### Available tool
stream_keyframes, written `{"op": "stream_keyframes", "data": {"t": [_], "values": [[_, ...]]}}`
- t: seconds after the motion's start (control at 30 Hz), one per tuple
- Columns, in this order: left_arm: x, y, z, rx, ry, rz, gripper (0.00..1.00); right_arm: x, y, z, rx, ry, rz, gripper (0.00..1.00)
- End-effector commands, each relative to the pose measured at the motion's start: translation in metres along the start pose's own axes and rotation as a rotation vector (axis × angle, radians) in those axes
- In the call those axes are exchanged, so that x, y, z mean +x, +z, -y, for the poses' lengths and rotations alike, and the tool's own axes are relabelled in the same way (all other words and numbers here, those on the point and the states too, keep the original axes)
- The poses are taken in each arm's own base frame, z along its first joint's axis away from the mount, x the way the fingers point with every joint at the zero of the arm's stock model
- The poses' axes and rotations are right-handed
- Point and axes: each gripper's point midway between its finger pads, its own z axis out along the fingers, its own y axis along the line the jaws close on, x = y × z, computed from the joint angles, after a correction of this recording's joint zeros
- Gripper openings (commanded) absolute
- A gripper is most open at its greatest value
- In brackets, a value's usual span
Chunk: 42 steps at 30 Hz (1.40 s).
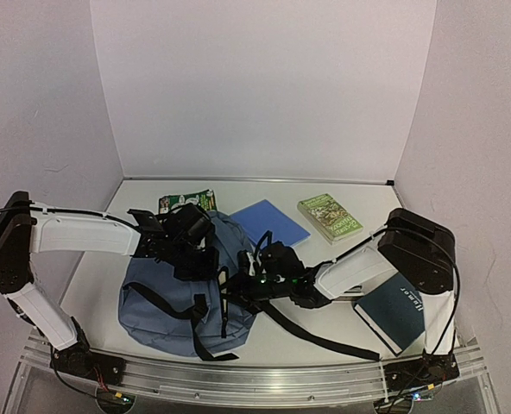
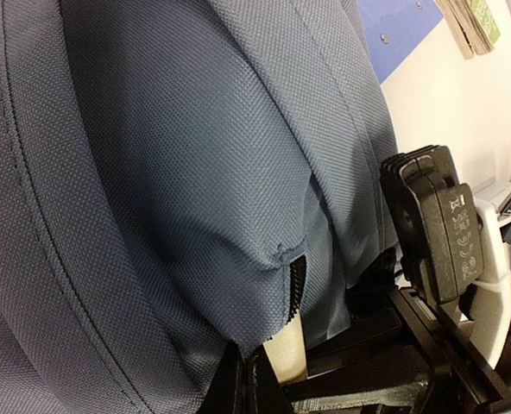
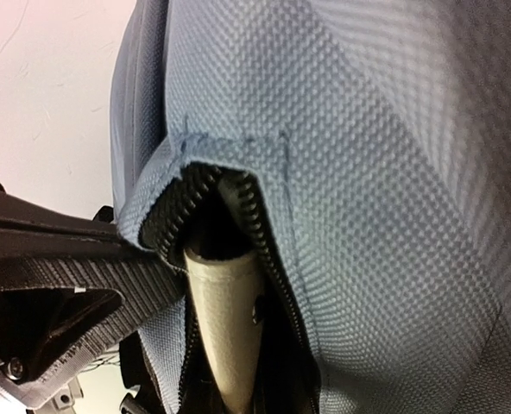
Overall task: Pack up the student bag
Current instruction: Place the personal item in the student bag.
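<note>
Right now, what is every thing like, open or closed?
student bag: lying down, zip partly open.
right tool: one finger inside the zip gap, grip unclear.
left tool: against the bag, open or shut unclear.
blue notebook: closed, flat.
green book: closed, flat.
dark book: closed, flat.
green packet: flat, partly hidden.

white lettering on dark teal book [image 1: 392,312], print on green book [image 1: 330,216]: too small to read.

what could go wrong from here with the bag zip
The right fingers seem to pinch the zip edge of the student bag; a hard pull could drag the soft bag instead of opening it.
The left arm works right beside them; they could collide.
A loose black strap lies by the right arm and might snag.
</note>
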Motion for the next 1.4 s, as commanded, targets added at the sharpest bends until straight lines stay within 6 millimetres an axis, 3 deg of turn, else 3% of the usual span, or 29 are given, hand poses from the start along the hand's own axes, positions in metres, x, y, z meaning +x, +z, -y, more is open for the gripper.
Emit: {"op": "stream_keyframes", "data": {"t": [0.0, 0.17, 0.3, 0.53, 0.7, 0.93, 1.1, 1.27, 1.37], "values": [[-0.027, -0.027, 0.039, 0.155, -0.018, 0.114, 0.00, -0.012, -0.003, -0.017, -0.012, -0.060, 0.086, 0.20], [-0.027, -0.034, 0.034, 0.138, -0.014, 0.122, 0.00, -0.016, -0.024, -0.007, 0.124, -0.125, 0.129, 0.38], [-0.026, -0.035, 0.033, 0.132, -0.009, 0.119, 0.00, -0.018, -0.035, -0.006, 0.177, -0.164, 0.146, 0.44], [-0.027, -0.034, 0.035, 0.130, -0.003, 0.117, 0.00, -0.010, -0.031, 0.001, 0.197, -0.158, 0.117, 0.19], [-0.027, -0.033, 0.034, 0.126, -0.001, 0.114, 0.00, -0.004, -0.021, -0.002, 0.180, -0.180, 0.082, 0.08], [-0.024, -0.027, 0.042, 0.161, 0.007, 0.090, 0.00, 0.000, 0.004, -0.036, 0.076, -0.231, 0.052, 0.06], [-0.023, -0.026, 0.043, 0.167, 0.006, 0.085, 0.00, 0.002, 0.014, -0.037, 0.069, -0.241, 0.046, 0.05], [-0.025, -0.027, 0.033, 0.132, -0.003, 0.103, 0.00, -0.004, -0.001, -0.044, 0.077, -0.282, 0.090, 0.16], [-0.027, -0.023, 0.024, 0.104, -0.019, 0.099, 0.00, -0.006, -0.022, -0.050, 0.092, -0.335, 0.126, 0.30]]}}
